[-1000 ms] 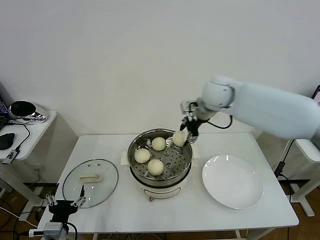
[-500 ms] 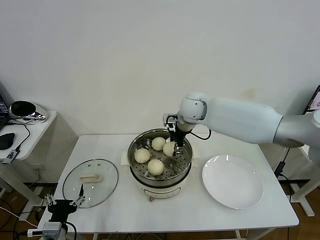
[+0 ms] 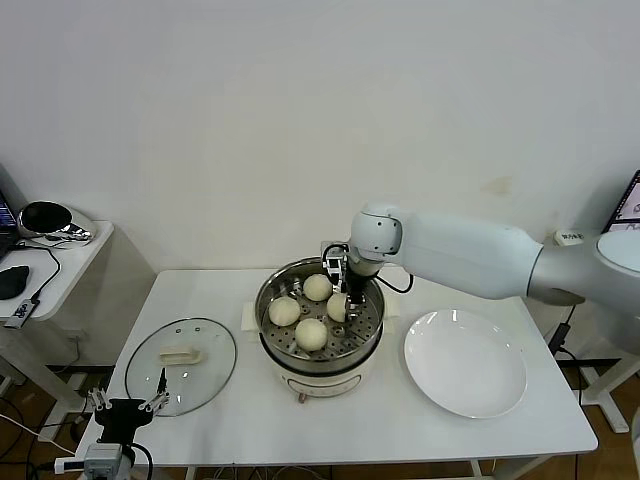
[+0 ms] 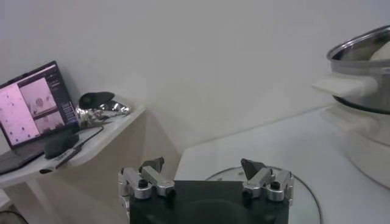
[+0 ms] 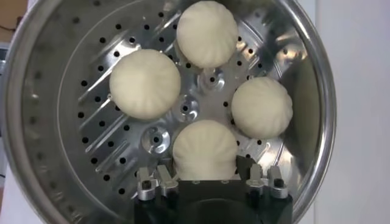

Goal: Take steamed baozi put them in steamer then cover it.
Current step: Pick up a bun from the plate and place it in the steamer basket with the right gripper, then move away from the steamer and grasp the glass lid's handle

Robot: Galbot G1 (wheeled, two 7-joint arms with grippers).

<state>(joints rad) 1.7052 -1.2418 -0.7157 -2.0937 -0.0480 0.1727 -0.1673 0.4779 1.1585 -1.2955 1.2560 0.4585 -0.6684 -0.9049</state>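
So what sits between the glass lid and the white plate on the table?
The steamer, with four baozi inside, stands between the glass lid and the white plate, seen in the head view.

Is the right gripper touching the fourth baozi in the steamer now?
Touching. The right wrist view shows the right gripper with a finger against each side of the baozi, no gap visible, above the steamer tray.

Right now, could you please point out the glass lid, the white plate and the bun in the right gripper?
glass lid [image 3: 181, 365], head view, on its glass.
white plate [image 3: 466, 363], head view, on its bare centre.
bun in the right gripper [image 5: 205, 148], right wrist view, on its top.
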